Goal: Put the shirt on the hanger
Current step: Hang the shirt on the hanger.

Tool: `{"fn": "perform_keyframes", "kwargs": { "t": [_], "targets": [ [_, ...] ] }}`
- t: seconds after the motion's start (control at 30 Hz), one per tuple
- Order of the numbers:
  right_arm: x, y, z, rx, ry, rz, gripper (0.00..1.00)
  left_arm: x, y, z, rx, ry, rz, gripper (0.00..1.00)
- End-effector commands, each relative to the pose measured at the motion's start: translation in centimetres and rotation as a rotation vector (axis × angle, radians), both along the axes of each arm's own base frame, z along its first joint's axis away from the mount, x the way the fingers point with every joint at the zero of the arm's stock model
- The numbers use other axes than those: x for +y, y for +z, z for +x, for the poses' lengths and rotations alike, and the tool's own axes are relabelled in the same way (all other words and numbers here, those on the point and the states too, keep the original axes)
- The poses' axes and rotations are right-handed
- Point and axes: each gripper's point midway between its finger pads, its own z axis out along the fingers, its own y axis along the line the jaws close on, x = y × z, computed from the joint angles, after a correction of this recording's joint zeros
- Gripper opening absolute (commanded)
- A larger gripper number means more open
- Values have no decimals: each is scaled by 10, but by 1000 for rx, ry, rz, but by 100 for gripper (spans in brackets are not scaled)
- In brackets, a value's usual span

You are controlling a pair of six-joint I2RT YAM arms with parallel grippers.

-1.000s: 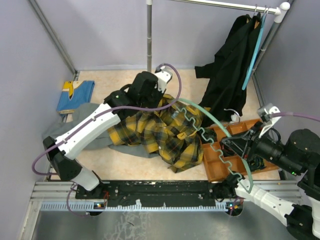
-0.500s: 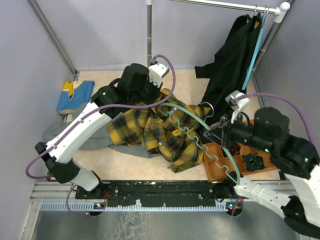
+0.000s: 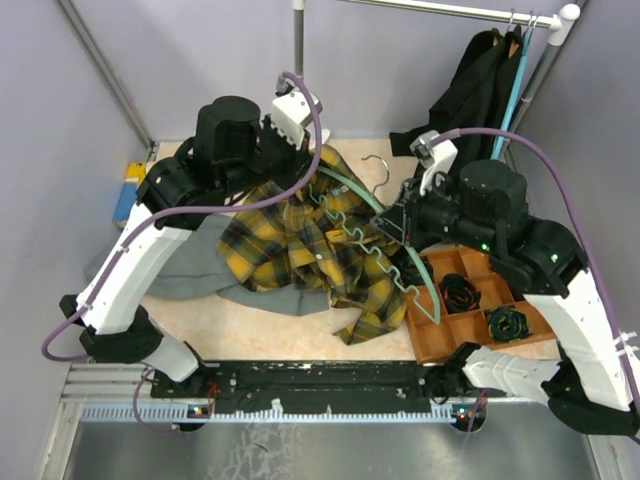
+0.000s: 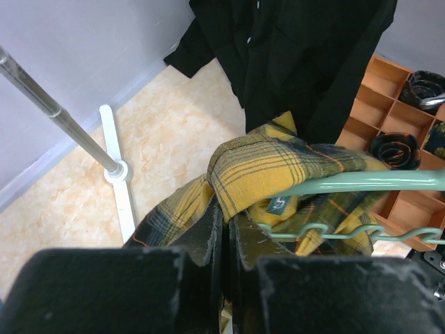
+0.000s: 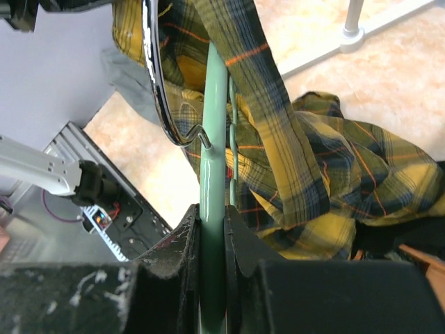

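The shirt (image 3: 290,250) is yellow and black plaid, half lifted off the floor, its lower part still heaped. My left gripper (image 3: 312,172) is shut on a fold near the collar (image 4: 240,177), fingertips (image 4: 217,221) pinching the cloth. The hanger (image 3: 375,255), pale teal with a wavy lower bar and a thin metal hook (image 3: 378,163), slants across the shirt; one end lies inside the fabric by the left gripper. My right gripper (image 3: 397,225) is shut on the hanger's smooth upper arm (image 5: 213,139), plaid cloth (image 5: 313,160) draped beside it.
A black garment (image 3: 455,130) hangs on a smooth teal hanger (image 3: 507,100) from the rail at back right. An orange compartment tray (image 3: 470,262) with black coils lies under the right arm. Grey cloth (image 3: 190,275) lies left. The rack pole (image 3: 298,60) stands behind.
The left arm rose and moved slightly back. The right arm moved back-left from above the tray at about the same height, carrying the hanger. The shirt's collar was lifted higher and the hanger's far end now sits inside it.
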Motion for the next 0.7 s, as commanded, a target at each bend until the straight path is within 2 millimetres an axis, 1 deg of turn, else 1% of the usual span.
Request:
{"fn": "perform_keyframes", "kwargs": {
  "t": [0.0, 0.1, 0.23, 0.33, 0.43, 0.53, 0.57, 0.63, 0.67],
  "targets": [
    [22, 46, 11, -127, 54, 120, 0, -9, 6, -8, -16, -60, 18, 0],
    [26, 60, 12, -154, 70, 140, 0, -11, 3, -8, -14, -64, 26, 1],
    [18, 99, 7, -241, 57, 216, 0, -11, 1, -8, -17, -59, 41, 2],
    [10, 125, 3, -292, 34, 262, 0, -9, 11, -6, -41, -44, 30, 3],
    [0, 150, 4, -346, -9, 283, 0, -7, 41, -3, -106, -25, -25, 4],
    [-6, 178, 5, -396, -34, 319, 0, -6, 82, -6, -191, -31, -127, 4],
    [-7, 186, 4, -409, -37, 334, 0, -6, 92, -7, -216, -31, -157, 4],
    [-7, 193, 5, -420, -44, 350, 0, -5, 103, -8, -243, -32, -199, 4],
    [-5, 187, 8, -407, -45, 343, 0, -6, 106, -9, -249, -32, -218, 3]
  ]
}}
